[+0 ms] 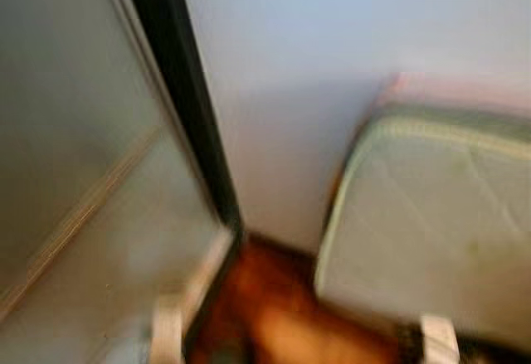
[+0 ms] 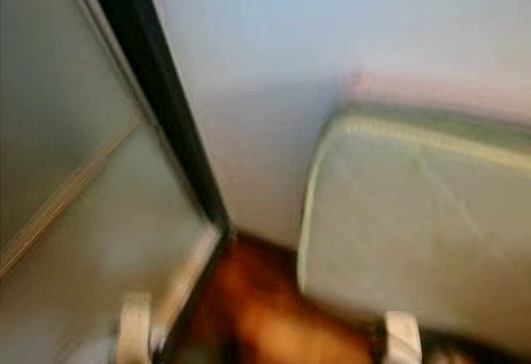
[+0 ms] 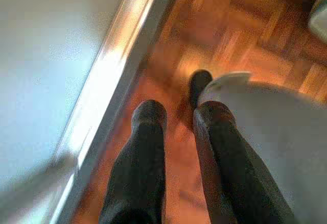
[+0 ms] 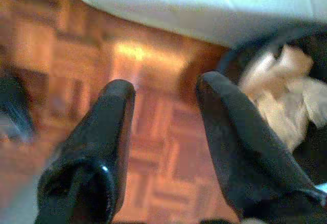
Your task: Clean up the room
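Left gripper [image 3: 176, 112] and right gripper [image 4: 163, 89]: jaws apart, empty, over parquet floor [image 4: 153, 132].

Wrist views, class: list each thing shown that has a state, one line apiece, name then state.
Left gripper: open, empty, above the parquet floor.
Right gripper: open, empty, above the floor.
Dark bin: uncovered, crumpled pale paper inside.
Mattress: its edge above the floor, blurred.
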Motion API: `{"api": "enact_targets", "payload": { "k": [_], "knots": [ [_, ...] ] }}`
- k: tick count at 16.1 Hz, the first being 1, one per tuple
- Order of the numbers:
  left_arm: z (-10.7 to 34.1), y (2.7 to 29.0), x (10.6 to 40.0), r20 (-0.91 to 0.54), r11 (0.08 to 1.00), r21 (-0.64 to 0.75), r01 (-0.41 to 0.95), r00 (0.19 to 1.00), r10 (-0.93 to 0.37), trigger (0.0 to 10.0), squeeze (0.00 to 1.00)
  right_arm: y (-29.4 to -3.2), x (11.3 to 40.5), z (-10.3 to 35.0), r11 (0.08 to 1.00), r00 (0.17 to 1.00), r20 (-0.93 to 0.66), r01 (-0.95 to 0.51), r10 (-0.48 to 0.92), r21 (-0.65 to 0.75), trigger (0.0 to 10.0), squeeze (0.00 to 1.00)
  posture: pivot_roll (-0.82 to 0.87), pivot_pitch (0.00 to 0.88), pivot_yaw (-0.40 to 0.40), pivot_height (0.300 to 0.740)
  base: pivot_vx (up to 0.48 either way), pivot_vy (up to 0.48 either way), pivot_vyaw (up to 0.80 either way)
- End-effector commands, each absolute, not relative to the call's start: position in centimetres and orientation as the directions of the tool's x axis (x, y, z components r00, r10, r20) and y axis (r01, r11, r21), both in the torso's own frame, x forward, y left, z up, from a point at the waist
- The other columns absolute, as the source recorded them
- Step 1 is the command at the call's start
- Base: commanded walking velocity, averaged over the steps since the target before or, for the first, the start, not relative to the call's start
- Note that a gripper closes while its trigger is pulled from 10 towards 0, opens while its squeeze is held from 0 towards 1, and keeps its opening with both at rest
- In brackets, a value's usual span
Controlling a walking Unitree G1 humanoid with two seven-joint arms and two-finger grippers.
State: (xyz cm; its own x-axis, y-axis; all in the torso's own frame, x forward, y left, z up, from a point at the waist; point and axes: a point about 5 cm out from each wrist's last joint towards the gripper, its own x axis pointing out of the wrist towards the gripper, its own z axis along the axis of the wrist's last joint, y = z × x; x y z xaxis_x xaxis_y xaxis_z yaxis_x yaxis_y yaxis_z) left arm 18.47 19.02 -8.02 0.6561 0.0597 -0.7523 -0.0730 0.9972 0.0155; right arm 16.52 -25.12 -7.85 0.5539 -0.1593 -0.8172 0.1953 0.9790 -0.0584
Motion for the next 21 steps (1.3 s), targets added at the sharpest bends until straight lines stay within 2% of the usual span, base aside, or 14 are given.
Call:
{"api": "enact_targets", "payload": {
  "k": [1,9,21],
  "knots": [
    [-9.6,24.3,12.4,-0.885,0.992,0.054,-0.115,0.455,0.101,10.0,0.00,-24.6,13.9,-9.0,0.984,0.483,-0.873,0.176,-0.067,0.022,10.0,0.00,0.07,0.026,-0.030,0.740,-0.322,0.000,0.00],
    [-9.6,25.1,12.0,-0.894,0.988,0.088,-0.124,0.427,0.134,10.0,0.00,-24.7,14.1,-8.9,0.980,0.490,-0.868,0.200,-0.083,0.019,10.0,0.00,0.08,0.037,-0.032,0.740,-0.039,0.000,0.00],
    [-9.1,25.8,12.7,-0.885,0.989,0.113,-0.093,0.443,0.143,10.0,0.00,-23.9,13.5,-9.4,0.983,0.463,-0.884,0.182,-0.062,0.026,10.0,0.00,0.08,0.000,-0.005,0.740,0.000,0.000,-0.77]
  ]
}}
